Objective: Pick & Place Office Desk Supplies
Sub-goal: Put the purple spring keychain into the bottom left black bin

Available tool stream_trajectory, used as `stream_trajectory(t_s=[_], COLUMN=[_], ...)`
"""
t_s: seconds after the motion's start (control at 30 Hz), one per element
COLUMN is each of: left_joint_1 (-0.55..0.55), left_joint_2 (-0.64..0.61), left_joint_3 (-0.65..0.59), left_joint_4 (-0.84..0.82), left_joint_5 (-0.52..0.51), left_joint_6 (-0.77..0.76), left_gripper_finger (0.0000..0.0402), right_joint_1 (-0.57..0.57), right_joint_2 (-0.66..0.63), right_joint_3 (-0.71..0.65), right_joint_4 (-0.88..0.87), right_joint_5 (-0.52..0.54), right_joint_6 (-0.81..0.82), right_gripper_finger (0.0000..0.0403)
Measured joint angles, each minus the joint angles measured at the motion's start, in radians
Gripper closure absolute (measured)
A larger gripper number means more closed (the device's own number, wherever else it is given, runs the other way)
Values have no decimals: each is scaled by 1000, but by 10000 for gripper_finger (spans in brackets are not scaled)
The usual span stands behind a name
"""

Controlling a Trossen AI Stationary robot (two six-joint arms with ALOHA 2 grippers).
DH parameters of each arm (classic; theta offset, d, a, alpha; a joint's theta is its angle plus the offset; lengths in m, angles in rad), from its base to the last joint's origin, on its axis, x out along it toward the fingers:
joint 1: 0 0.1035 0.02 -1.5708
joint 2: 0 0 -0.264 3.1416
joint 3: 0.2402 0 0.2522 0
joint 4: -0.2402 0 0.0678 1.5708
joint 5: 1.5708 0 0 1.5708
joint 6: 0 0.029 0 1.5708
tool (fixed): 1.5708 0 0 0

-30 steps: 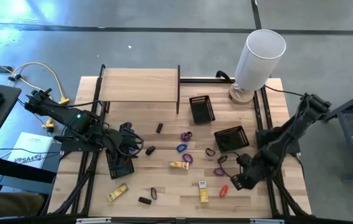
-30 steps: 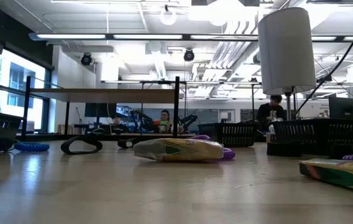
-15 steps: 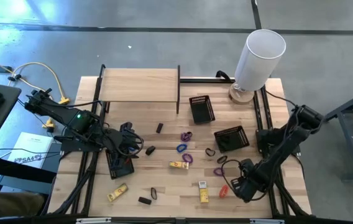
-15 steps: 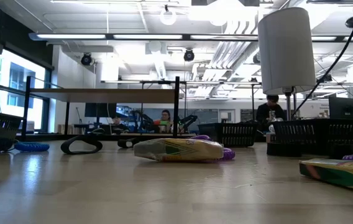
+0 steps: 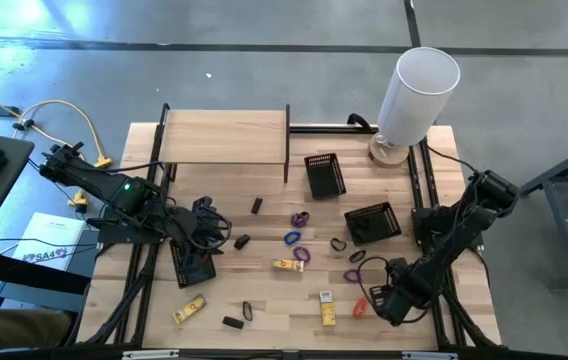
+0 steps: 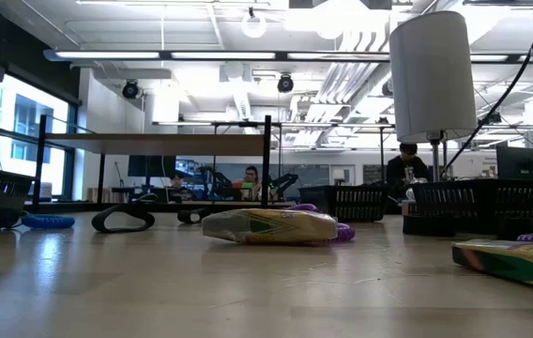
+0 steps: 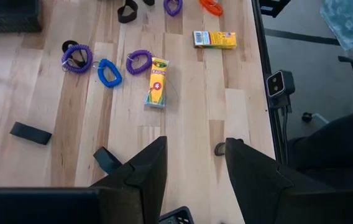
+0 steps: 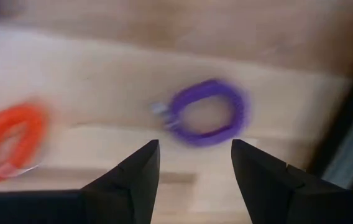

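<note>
Small supplies lie scattered on the wooden table: purple loops (image 5: pixel 301 256), a blue loop (image 5: pixel 291 238), a red loop (image 5: pixel 360 306), black blocks (image 5: pixel 241 242) and yellow packets (image 5: pixel 286 265). My right gripper (image 5: pixel 376 296) hangs open near the table's near right corner, beside the red loop. In the right wrist view its fingers (image 8: pixel 133 180) stand just short of a purple loop (image 8: pixel 204 118), with the red loop (image 8: pixel 9 140) off to one side. My left gripper (image 5: pixel 212 228) waits open at the table's left, over a black mesh tray (image 5: pixel 192 266).
Two more black mesh trays (image 5: pixel 325 175) (image 5: pixel 373 222) stand right of centre. A tall white cylinder (image 5: pixel 419 88) rises at the far right corner and a raised wooden shelf (image 5: pixel 224 135) spans the far left. Metal rails run along both table sides. People sit in the room behind (image 6: pixel 250 178).
My right gripper has moved toward the table's near edge and a little leftward, coming down close to the red and purple loops, and is still moving. Nothing on the table has shifted.
</note>
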Motion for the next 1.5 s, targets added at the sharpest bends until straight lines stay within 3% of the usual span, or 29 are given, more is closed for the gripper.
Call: stream_trajectory(t_s=[0.1,0.47,1.2,1.33,1.5], left_joint_1=[0,0,0,0,0], left_joint_2=[0,0,0,0,0], left_joint_3=[0,0,0,0,0], left_joint_4=[0,0,64,67,67], left_joint_5=[0,0,-17,-16,-16], left_joint_6=[0,11,1,1,1], left_gripper_finger=[246,246,246,246,246], right_joint_1=[-1,-7,-27,-40,-65], right_joint_2=[0,5,141,150,152], right_joint_3=[0,-1,2,2,2], right_joint_4=[49,-1,106,106,105], right_joint_5=[53,52,11,1,-33], right_joint_6=[6,-61,-87,-108,-117], right_gripper_finger=[215,215,218,251,342])
